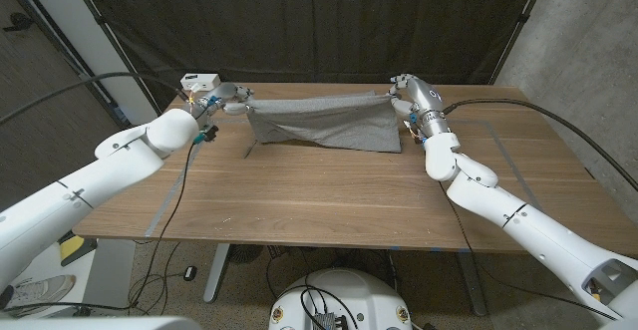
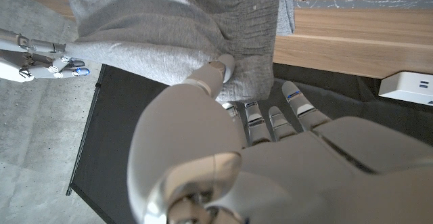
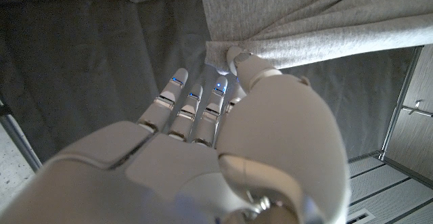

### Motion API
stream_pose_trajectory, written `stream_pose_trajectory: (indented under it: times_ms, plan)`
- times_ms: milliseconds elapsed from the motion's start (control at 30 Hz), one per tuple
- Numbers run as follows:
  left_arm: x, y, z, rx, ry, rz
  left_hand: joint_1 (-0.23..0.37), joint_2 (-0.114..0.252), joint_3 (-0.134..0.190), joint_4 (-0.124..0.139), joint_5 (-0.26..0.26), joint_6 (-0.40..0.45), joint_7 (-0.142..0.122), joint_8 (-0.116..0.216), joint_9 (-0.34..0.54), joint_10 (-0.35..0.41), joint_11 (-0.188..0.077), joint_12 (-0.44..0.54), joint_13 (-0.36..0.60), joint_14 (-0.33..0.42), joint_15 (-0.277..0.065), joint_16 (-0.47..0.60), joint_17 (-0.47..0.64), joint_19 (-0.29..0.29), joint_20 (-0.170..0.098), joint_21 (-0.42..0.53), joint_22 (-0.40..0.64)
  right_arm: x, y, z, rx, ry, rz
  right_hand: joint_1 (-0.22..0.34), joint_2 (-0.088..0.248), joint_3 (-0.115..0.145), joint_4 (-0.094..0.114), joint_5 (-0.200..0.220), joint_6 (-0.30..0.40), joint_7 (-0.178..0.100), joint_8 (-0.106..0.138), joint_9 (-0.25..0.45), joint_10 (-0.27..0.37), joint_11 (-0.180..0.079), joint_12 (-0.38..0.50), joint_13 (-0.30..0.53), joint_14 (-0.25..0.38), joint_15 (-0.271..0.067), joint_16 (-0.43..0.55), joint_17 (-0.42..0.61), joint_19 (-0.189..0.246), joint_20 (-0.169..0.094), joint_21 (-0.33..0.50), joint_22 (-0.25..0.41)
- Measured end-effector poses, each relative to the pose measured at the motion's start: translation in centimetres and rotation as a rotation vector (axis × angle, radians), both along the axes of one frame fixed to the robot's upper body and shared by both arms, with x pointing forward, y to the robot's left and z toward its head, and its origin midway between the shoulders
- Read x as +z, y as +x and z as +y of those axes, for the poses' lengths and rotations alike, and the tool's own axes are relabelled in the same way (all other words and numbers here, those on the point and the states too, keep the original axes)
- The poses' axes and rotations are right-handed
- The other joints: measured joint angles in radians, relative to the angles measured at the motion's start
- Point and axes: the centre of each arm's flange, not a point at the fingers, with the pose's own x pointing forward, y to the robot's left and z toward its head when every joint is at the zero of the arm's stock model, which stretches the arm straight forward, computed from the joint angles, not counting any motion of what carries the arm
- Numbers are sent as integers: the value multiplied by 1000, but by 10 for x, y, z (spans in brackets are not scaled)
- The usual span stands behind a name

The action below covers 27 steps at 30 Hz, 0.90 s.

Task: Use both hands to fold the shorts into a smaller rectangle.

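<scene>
The grey shorts (image 1: 324,121) hang stretched between my two hands above the far part of the table, their lower edge trailing on the wood. My left hand (image 1: 227,101) pinches the left top corner of the shorts (image 2: 203,28) between thumb and a finger; the other fingers are spread. My right hand (image 1: 402,95) pinches the right top corner of the cloth (image 3: 298,21) the same way. In the left wrist view my right hand (image 2: 40,61) shows at the far end of the taut edge.
The wooden table (image 1: 319,195) has bare wood in front of the shorts. A small white box (image 1: 197,79) sits at the far left edge near my left hand. A black curtain (image 1: 309,21) hangs behind the table. Cables trail along both arms.
</scene>
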Motion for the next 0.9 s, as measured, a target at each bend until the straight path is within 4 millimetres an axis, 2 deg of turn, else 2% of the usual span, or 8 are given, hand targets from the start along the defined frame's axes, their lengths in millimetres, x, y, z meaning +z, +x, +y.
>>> stream_pose_trajectory:
  times_ms: [533, 900]
  plan:
    - [22, 34, -14, -19, 16, 91, -7, 8, -1, -1, 8, -5, 5, -4, 4, -5, 5, 0, 0, -4, 3, 0, 0, 0, 0, 0, 0, 21, 34, 2, 9, -40, 27, -6, -1, 7, -1, 0, 0, 0, 0, -5, -3, -3, 0, 0, 5, 2, -4, 0, 0, 0, 0, 0]
    - [34, 51, -13, 16, 10, 104, -7, 7, -9, -1, 15, -5, 5, -8, 7, -5, 5, 0, 0, -4, 3, 0, 0, 0, 0, 8, 0, 36, 58, 8, 19, -58, 27, -11, -4, 7, -1, 0, 0, 0, 0, -5, -3, -3, 0, 0, 5, 2, -4, 0, 0, 0, 0, 0]
